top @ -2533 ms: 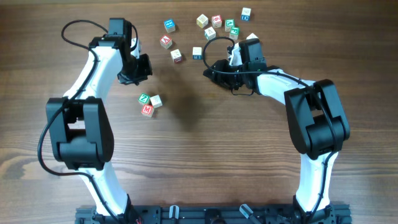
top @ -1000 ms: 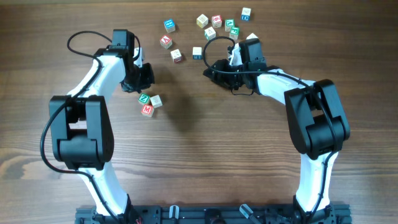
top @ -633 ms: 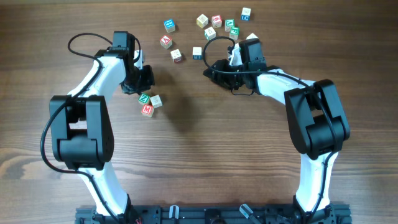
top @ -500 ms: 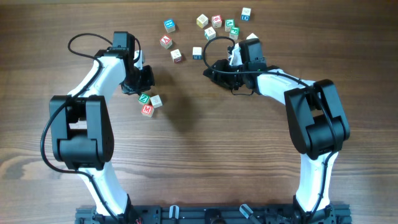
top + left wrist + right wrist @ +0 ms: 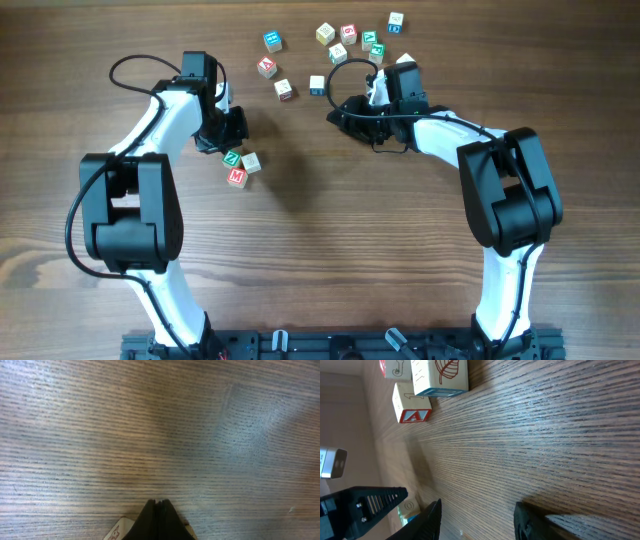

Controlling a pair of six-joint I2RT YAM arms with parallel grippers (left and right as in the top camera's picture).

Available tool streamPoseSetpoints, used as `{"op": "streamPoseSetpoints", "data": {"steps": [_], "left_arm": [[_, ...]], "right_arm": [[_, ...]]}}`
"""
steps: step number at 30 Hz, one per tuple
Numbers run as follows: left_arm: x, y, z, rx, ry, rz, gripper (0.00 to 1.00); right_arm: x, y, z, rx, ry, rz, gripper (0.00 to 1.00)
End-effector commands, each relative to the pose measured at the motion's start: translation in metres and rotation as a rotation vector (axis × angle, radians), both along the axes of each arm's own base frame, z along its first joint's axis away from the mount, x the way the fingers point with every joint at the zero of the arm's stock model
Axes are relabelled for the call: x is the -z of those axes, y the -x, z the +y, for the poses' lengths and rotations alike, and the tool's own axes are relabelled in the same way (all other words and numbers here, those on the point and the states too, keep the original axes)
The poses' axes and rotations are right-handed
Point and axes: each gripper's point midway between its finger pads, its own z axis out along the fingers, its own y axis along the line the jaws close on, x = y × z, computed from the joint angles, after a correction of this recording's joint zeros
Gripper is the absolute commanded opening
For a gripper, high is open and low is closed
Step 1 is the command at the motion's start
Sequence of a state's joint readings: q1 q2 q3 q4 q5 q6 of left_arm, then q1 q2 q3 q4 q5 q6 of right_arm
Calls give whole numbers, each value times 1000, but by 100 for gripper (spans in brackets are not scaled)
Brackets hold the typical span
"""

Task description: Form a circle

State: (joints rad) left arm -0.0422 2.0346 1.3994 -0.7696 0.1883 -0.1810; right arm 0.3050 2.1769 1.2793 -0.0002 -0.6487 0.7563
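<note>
Black fingers [image 5: 147,521] of the left gripper [image 5: 156,505] were pressed together with nothing between them, their tips low over the wooden table [image 5: 150,435]. The corner of a pale block [image 5: 116,533] showed just to one side of their base, though whether it touched them could not be told. From overhead, this gripper [image 5: 224,138] sat just beside a group of three blocks [image 5: 238,165] that lay touching one another: a green one nearest the fingers, a white one next to it and a red one below.

The right gripper [image 5: 477,520] had its fingers [image 5: 429,519] spread apart, with only bare table grain in the gap. In its wrist view a leaf block [image 5: 442,377] and a red-A block [image 5: 412,409] lay well ahead of the tips, side by side. From overhead, the right gripper [image 5: 338,112] rested near the lower edge of the scattered blocks [image 5: 338,53], which lay loosely strewn across the far part of the table, apart from the group of three
</note>
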Motion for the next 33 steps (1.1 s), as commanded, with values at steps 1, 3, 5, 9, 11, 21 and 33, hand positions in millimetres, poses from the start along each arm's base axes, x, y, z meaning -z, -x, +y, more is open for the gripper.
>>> {"op": "streamPoseSetpoints", "data": {"steps": [1, 3, 5, 9, 11, 21, 33], "left_arm": [[8, 4, -1, -12, 22, 26, 4], [7, 1, -3, -14, 34, 14, 4], [7, 2, -3, -16, 34, 18, 4], [7, 4, -3, -17, 33, 27, 4], [7, 5, -3, -17, 33, 30, 4], [8, 10, -3, -17, 32, 52, 4], [8, 14, -3, -17, 31, 68, 4]], "right_arm": [[45, 13, -13, 43, 95, 85, 48], [45, 13, -13, 43, 95, 85, 48], [45, 13, -13, 43, 95, 85, 48], [45, 13, -13, 43, 95, 85, 48], [45, 13, -13, 43, 94, 85, 48], [45, 13, -13, 43, 95, 85, 48], [45, 13, -13, 43, 95, 85, 48]]}}
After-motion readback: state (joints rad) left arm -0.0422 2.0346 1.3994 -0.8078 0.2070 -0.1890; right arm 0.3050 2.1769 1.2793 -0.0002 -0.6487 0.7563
